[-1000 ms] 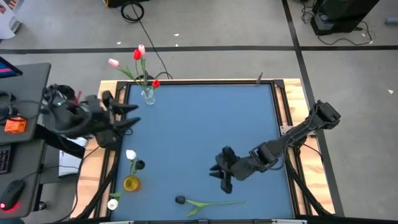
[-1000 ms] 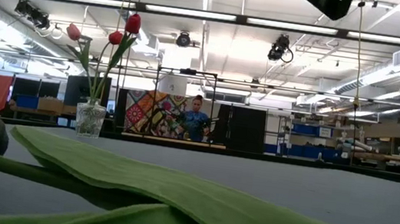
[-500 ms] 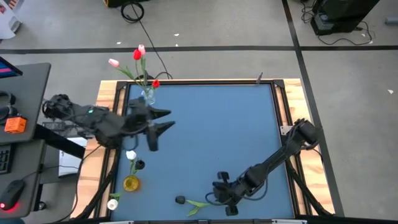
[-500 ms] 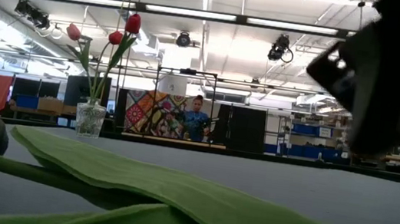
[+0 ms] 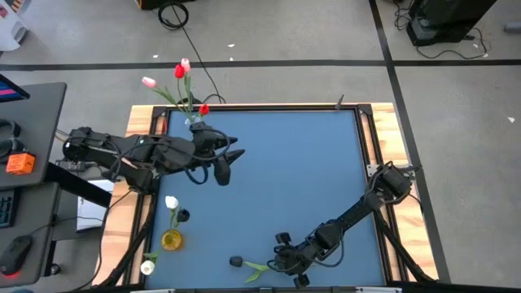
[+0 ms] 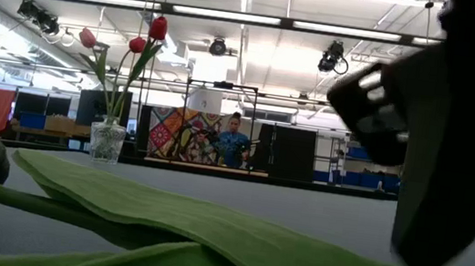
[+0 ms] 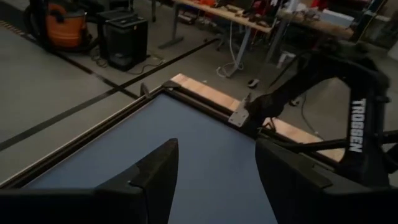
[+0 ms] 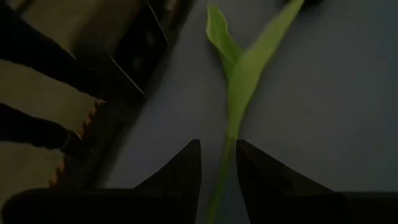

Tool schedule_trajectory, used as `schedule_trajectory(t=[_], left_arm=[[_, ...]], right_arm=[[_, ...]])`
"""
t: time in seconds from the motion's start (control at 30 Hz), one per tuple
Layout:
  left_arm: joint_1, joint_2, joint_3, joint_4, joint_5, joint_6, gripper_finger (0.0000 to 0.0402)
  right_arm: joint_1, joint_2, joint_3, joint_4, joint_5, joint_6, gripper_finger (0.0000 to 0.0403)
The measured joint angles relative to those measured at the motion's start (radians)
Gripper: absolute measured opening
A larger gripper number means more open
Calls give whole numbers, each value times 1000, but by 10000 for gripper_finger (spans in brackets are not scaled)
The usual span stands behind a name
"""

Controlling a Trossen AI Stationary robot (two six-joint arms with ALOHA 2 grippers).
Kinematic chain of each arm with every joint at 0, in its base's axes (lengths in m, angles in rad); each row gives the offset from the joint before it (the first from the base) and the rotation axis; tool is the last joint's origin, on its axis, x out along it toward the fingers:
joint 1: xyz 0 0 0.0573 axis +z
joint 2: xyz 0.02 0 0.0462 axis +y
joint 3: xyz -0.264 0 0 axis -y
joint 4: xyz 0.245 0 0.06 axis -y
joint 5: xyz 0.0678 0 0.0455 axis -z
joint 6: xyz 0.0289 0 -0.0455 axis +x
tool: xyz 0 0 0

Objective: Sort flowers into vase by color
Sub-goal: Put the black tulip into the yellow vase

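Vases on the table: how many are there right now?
2. A clear glass vase at the far left corner holds red and pink tulips; a yellow vase near the left front edge holds white ones. Nothing suggests another is hidden.

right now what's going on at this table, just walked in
Two dark robot arms are sorting artificial tulips by colour. The right gripper is low at the near edge, its open jaws straddling the thin green stem of a dark-headed tulip lying flat on the blue table, not yet closed on it. The left gripper, jaws open and empty, hangs beside the clear glass vase of red and pink tulips. A yellow vase holds white ones.
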Motion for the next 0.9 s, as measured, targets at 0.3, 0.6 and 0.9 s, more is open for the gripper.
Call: schedule_trajectory(t=[0.3, 0.6, 0.9], left_arm=[[24, 39, 0, -7, 29, -8, 219], [22, 31, 0, -5, 72, -119, 219], [2, 0, 0, -7, 71, -146, 219]], right_arm=[[-5, 73, 4, 17, 4, 60, 93], [-14, 8, -4, -45, 88, 176, 15], [-109, -204, -4, -203, 416, 303, 7]])
